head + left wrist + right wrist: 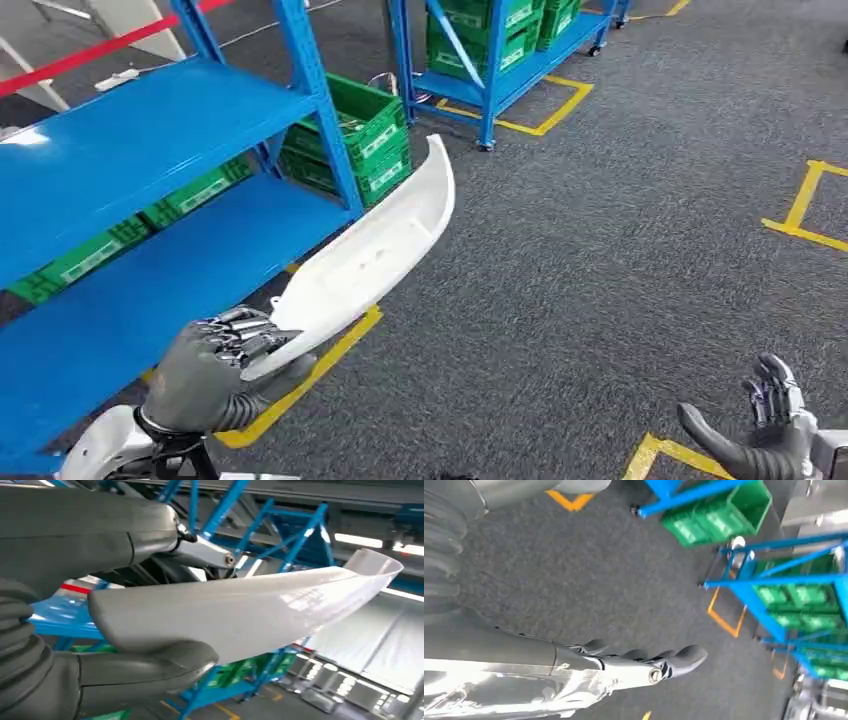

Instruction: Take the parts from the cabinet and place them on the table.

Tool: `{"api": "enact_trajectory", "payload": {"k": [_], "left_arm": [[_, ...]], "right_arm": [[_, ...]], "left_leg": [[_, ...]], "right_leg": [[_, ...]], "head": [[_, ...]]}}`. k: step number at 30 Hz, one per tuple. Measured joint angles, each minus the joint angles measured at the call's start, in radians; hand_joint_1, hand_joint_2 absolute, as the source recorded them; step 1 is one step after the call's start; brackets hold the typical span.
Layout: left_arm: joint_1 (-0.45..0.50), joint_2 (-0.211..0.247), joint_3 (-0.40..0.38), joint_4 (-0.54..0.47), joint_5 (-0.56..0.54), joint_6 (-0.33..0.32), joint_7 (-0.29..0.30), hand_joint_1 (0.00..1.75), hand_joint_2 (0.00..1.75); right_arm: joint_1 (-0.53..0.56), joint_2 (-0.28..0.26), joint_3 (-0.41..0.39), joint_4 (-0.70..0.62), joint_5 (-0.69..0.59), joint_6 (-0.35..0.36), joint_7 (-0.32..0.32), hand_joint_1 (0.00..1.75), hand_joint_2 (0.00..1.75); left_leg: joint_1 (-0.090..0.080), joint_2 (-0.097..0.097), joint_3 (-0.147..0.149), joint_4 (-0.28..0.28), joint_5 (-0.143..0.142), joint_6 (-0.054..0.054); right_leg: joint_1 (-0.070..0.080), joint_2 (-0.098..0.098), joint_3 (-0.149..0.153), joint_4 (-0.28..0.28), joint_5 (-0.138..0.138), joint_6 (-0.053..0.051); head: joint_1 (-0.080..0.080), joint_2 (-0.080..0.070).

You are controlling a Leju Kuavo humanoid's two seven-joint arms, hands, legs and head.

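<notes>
The left hand (215, 375) grips one end of a long white curved part (375, 250), just beside the blue shelf (130, 150); the thumb (150, 667) presses under it. The part reaches out past the shelf's corner post, over the grey floor (620, 250). The right hand (765, 430), well apart from the shelf, holds nothing, fingers seemingly spread. Green crates (365, 140) sit behind the post.
</notes>
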Motion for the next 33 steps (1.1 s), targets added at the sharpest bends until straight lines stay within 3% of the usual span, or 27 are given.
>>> {"api": "enact_trajectory", "payload": {"k": [1, 2, 4, 6, 7, 8, 9, 10, 11, 12, 13, 14, 15, 16, 17, 18, 20, 21, 22, 23, 24, 25, 26, 28, 30, 32, 33], "left_arm": [[-0.006, 0.002, -0.002, 0.000, 0.000, -0.003, 0.001, 1.75, 1.75], [-0.007, 0.006, -0.001, 0.000, 0.002, -0.004, 0.004, 1.75, 1.75], [-0.005, 0.009, -0.003, 0.000, 0.003, -0.012, 0.007, 1.75, 1.75], [-0.006, 0.013, -0.006, 0.000, 0.006, -0.015, 0.007, 1.75, 1.75], [-0.005, 0.013, -0.008, 0.000, 0.011, -0.016, 0.007, 1.75, 1.75], [-0.005, 0.016, -0.009, 0.000, 0.013, -0.016, 0.007, 1.75, 1.75], [-0.005, 0.016, -0.010, 0.000, 0.016, -0.016, 0.007, 1.75, 1.75], [-0.004, 0.018, -0.011, 0.000, 0.019, -0.016, 0.007, 1.75, 1.75], [0.001, 0.021, -0.012, 0.001, 0.021, -0.015, 0.007, 1.75, 1.75], [0.004, 0.021, -0.015, -0.002, 0.020, -0.015, 0.007, 1.75, 1.75], [0.002, 0.021, -0.016, -0.004, 0.019, -0.016, 0.006, 1.75, 1.75], [-0.003, 0.023, -0.017, -0.004, 0.021, -0.015, 0.006, 1.75, 1.75], [-0.009, 0.022, -0.017, -0.004, 0.021, -0.015, 0.006, 1.75, 1.75], [-0.009, 0.022, -0.017, -0.005, 0.021, -0.015, 0.006, 1.75, 1.75], [-0.007, 0.022, -0.016, -0.005, 0.021, -0.015, 0.006, 1.75, 1.75], [-0.008, 0.023, -0.016, -0.005, 0.025, -0.016, 0.005, 1.75, 1.75], [-0.009, 0.021, -0.020, -0.005, 0.030, -0.017, 0.000, 1.75, 1.75], [-0.012, 0.019, -0.021, -0.005, 0.030, -0.017, -0.001, 1.75, 1.75], [-0.014, 0.018, -0.021, -0.005, 0.029, -0.018, -0.001, 1.75, 1.75], [-0.017, 0.016, -0.021, -0.005, 0.025, -0.018, -0.003, 1.75, 1.75], [-0.019, 0.015, -0.022, -0.004, 0.021, -0.018, -0.005, 1.75, 1.75], [-0.021, 0.015, -0.024, -0.003, 0.020, -0.018, -0.008, 1.75, 1.75], [-0.021, 0.016, -0.027, -0.001, 0.019, -0.017, -0.010, 1.75, 1.75], [-0.021, 0.017, -0.029, -0.001, 0.018, -0.015, -0.012, 1.75, 1.75], [-0.027, 0.018, -0.031, -0.001, 0.021, -0.012, -0.020, 1.75, 1.75], [-0.033, 0.021, -0.034, -0.001, 0.026, -0.010, -0.023, 1.75, 1.75], [-0.035, 0.022, -0.035, -0.001, 0.031, -0.010, -0.023, 1.75, 1.75]], "right_arm": [[-0.001, 0.002, 0.000, 0.000, 0.002, 0.000, -0.003, 0.00, 1.75], [-0.005, 0.002, 0.000, 0.001, 0.003, -0.001, -0.003, 0.00, 1.75], [-0.006, 0.002, 0.000, 0.001, 0.006, -0.004, -0.005, 0.00, 1.75], [-0.005, 0.003, 0.000, 0.001, 0.007, -0.012, -0.006, 0.00, 1.75], [-0.005, 0.003, 0.001, 0.002, 0.007, -0.015, -0.008, 0.00, 1.75], [-0.005, 0.003, 0.001, 0.002, 0.006, -0.019, -0.009, 0.00, 1.75], [-0.005, 0.003, 0.001, 0.002, 0.004, -0.022, -0.010, 0.00, 1.75], [-0.004, 0.003, 0.001, 0.002, 0.003, -0.022, -0.010, 0.00, 1.75], [-0.006, 0.003, 0.002, 0.004, 0.002, -0.024, -0.010, 0.00, 1.75], [-0.007, 0.003, 0.002, 0.002, 0.002, -0.024, -0.011, 0.00, 1.75], [-0.003, 0.003, 0.002, 0.001, 0.002, -0.024, -0.011, 0.00, 1.75], [0.000, 0.003, 0.002, 0.000, 0.000, -0.024, -0.014, 0.00, 1.75], [-0.001, 0.003, 0.002, 0.000, 0.000, -0.024, -0.011, 0.00, 1.75], [0.000, 0.003, 0.004, 0.002, 0.000, -0.024, -0.013, 0.00, 1.75], [-0.006, 0.003, 0.006, 0.002, 0.002, -0.024, -0.013, 0.00, 1.75], [-0.011, 0.003, 0.006, 0.002, 0.000, -0.026, -0.013, 0.00, 1.75], [-0.009, 0.003, 0.007, 0.004, -0.002, -0.030, -0.013, 0.00, 1.75], [-0.011, 0.003, 0.007, 0.006, -0.003, -0.034, -0.013, 0.00, 1.75], [-0.012, 0.003, 0.007, 0.008, -0.004, -0.035, -0.013, 0.00, 1.75], [-0.012, 0.003, 0.008, 0.009, -0.004, -0.035, -0.013, 0.00, 1.75], [-0.012, 0.003, 0.008, 0.009, -0.005, -0.035, -0.013, 0.00, 1.75], [-0.011, 0.003, 0.010, 0.009, -0.007, -0.037, -0.013, 0.00, 1.75], [-0.012, 0.003, 0.010, 0.011, -0.007, -0.039, -0.013, 0.00, 1.75], [-0.018, 0.003, 0.013, 0.014, -0.008, -0.042, -0.014, 0.00, 1.75], [-0.018, 0.003, 0.015, 0.015, -0.010, -0.050, -0.015, 0.00, 1.75], [-0.024, 0.003, 0.020, 0.016, -0.013, -0.056, -0.016, 0.00, 1.75], [-0.028, 0.002, 0.024, 0.017, -0.014, -0.061, -0.016, 0.00, 1.75]], "left_leg": [[0.001, -0.042, -0.057, 0.107, 0.032, 0.005], [0.001, -0.070, -0.138, 0.220, 0.029, 0.010], [0.000, -0.090, -0.267, 0.336, -0.071, 0.011], [0.002, -0.096, -0.354, 0.340, -0.189, 0.007], [0.003, -0.098, -0.381, 0.318, -0.207, 0.006], [0.005, -0.103, -0.399, 0.281, -0.179, 0.005], [0.008, -0.117, -0.414, 0.227, -0.082, 0.005], [0.016, -0.153, -0.427, 0.165, 0.091, -0.002], [0.018, -0.178, -0.461, 0.095, 0.194, 0.000], [0.011, -0.176, -0.455, 0.073, 0.198, 0.005], [0.005, -0.170, -0.434, 0.060, 0.186, 0.012], [-0.003, -0.164, -0.412, 0.047, 0.179, 0.017], [-0.001, -0.152, -0.381, 0.042, 0.188, 0.025], [-0.002, -0.133, -0.361, 0.035, 0.222, 0.031], [-0.002, -0.118, -0.348, 0.045, 0.227, 0.037], [-0.005, -0.104, -0.337, 0.048, 0.219, 0.042], [-0.009, -0.084, -0.325, 0.048, 0.204, 0.044], [-0.011, -0.076, -0.317, 0.048, 0.193, 0.046], [-0.014, -0.068, -0.305, 0.048, 0.181, 0.048], [-0.016, -0.060, -0.290, 0.048, 0.167, 0.052], [-0.017, -0.051, -0.274, 0.048, 0.154, 0.053], [-0.018, -0.043, -0.270, 0.043, 0.143, 0.053], [-0.018, -0.038, -0.257, 0.052, 0.138, 0.052], [-0.021, -0.028, -0.268, 0.053, 0.134, 0.045], [-0.024, -0.025, -0.261, 0.051, 0.136, 0.038], [-0.018, -0.077, -0.279, 0.089, 0.092, 0.020], [-0.011, -0.090, -0.307, 0.155, 0.053, 0.011]], "right_leg": [[0.001, 0.010, 0.018, -0.006, -0.011, -0.007], [0.002, 0.025, 0.036, -0.015, -0.023, -0.010], [0.002, 0.054, 0.075, -0.032, -0.047, -0.015], [0.002, 0.084, 0.129, -0.040, -0.073, -0.014], [0.002, 0.100, 0.160, -0.042, -0.091, -0.013], [0.002, 0.115, 0.190, -0.043, -0.109, -0.012], [0.002, 0.126, 0.220, -0.044, -0.130, -0.011], [0.000, 0.135, 0.223, -0.048, -0.148, -0.009], [0.001, 0.154, 0.241, -0.030, -0.168, -0.003], [-0.003, 0.164, 0.241, -0.033, -0.198, 0.003], [-0.007, 0.175, 0.275, -0.044, -0.212, 0.011], [-0.006, 0.171, 0.294, -0.046, -0.185, 0.017], [-0.009, 0.167, 0.312, -0.063, -0.201, 0.017], [-0.004, 0.107, 0.321, -0.048, -0.217, 0.020], [-0.001, 0.061, 0.307, 0.001, -0.234, 0.029], [-0.001, 0.040, 0.256, 0.081, -0.261, 0.036], [0.002, 0.033, 0.155, 0.194, -0.351, 0.034], [0.003, 0.033, 0.130, 0.201, -0.395, 0.028], [0.006, 0.033, 0.119, 0.178, -0.406, 0.024], [0.010, 0.031, 0.120, 0.126, -0.371, 0.017], [0.019, 0.019, 0.129, 0.052, -0.284, 0.003], [0.033, -0.015, 0.137, -0.014, -0.158, -0.011], [0.031, -0.040, 0.129, -0.023, -0.089, -0.013], [0.037, -0.022, 0.134, -0.030, -0.082, -0.012], [0.026, -0.002, 0.138, -0.052, -0.073, -0.014], [0.011, 0.015, 0.151, -0.070, -0.058, -0.013], [0.006, 0.024, 0.148, -0.071, -0.054, -0.012]], "head": [[0.001, -0.001], [-0.001, 0.000], [0.000, -0.001], [0.000, -0.001], [-0.001, -0.001], [-0.002, -0.001], [-0.001, -0.001], [-0.001, -0.001], [-0.003, -0.002], [-0.003, -0.001], [-0.002, -0.001], [-0.003, -0.001], [-0.008, -0.001], [0.000, -0.001], [0.008, -0.001], [0.009, -0.001], [0.009, -0.001], [0.011, -0.001], [0.011, -0.001], [0.011, -0.001], [0.011, -0.001], [0.011, -0.001], [0.003, -0.001], [0.009, -0.001], [0.011, -0.001], [0.011, -0.001], [0.011, -0.001]]}}
